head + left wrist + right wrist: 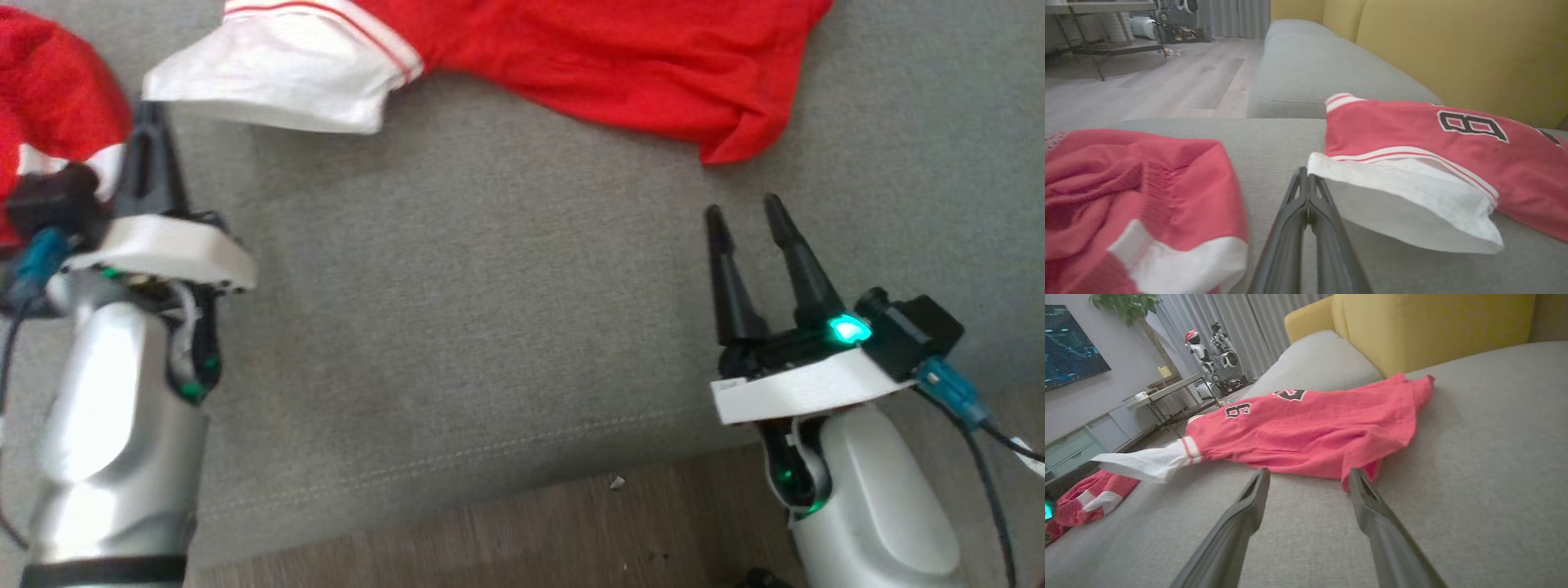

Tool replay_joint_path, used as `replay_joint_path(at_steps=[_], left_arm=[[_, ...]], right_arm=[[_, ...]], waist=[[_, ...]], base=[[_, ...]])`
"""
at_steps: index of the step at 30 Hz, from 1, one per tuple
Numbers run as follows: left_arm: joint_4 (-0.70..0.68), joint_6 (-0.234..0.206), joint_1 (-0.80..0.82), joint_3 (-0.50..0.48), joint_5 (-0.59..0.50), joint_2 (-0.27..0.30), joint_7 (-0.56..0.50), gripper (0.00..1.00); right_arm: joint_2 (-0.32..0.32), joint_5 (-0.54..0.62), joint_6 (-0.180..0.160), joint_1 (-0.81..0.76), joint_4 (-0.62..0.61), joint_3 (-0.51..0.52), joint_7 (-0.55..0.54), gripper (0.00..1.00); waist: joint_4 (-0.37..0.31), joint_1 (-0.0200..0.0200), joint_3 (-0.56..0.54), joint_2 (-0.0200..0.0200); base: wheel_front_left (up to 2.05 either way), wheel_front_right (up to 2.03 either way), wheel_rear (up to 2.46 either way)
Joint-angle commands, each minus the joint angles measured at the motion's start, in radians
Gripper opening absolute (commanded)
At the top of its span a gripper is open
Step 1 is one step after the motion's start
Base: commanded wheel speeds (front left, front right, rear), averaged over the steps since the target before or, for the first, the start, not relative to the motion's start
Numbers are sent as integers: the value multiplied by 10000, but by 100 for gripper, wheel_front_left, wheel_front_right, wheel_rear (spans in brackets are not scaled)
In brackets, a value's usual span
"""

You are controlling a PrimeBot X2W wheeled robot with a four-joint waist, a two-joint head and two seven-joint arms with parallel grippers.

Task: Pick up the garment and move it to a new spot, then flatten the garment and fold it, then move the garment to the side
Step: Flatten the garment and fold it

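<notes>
1. Head view: I see the grey sofa seat [490, 327] taking up most of the picture, with a strip of wooden floor [490, 539] along its front edge. In the right wrist view a yellow backrest [1433, 326] rises behind the seat.
2. The garment [620, 57], a red jersey with dark numbers on it, lies spread along the far part of the seat and is rumpled at its right end.
3. A second red and white cloth [49, 90] sits bunched at the far left of the seat, apart from the jersey.
4. The jersey's white sleeve [286, 73] sticks out to the left and is lifted a little off the cushion.
5. My left pincer [151, 122] is pressed together, with its tip right at the sleeve's corner. I cannot tell whether any cloth is caught in it.
6. My right pincer [743, 211] is spread wide and pinches nothing. It sits low over bare cushion, near the jersey's right hem but not touching it.
</notes>
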State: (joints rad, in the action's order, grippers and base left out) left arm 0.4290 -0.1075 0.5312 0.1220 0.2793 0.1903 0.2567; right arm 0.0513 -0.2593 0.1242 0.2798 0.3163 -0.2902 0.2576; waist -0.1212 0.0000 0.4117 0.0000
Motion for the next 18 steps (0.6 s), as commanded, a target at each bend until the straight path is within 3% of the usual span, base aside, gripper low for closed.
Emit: replay_joint_path(at_steps=[1, 10, 18], left_arm=[[-519, -107, 88, -459, -186, 370, 51, 0], [-1248, -72, -532, -1808, -525, 456, 51, 0], [-1376, 17, -797, -2403, -725, 439, 51, 0]], right_arm=[[-11, -205, 65, 254, -97, -111, 42, 100], [-11, -894, 65, 776, 1426, 180, 42, 100], [-11, -1858, 65, 1079, 1742, -246, 42, 100]], waist=[[76, 0, -60, 0], [294, 0, -181, 0], [400, 0, -89, 0]], base=[[0, 0, 0], [0, 0, 0], [0, 0, 0]])
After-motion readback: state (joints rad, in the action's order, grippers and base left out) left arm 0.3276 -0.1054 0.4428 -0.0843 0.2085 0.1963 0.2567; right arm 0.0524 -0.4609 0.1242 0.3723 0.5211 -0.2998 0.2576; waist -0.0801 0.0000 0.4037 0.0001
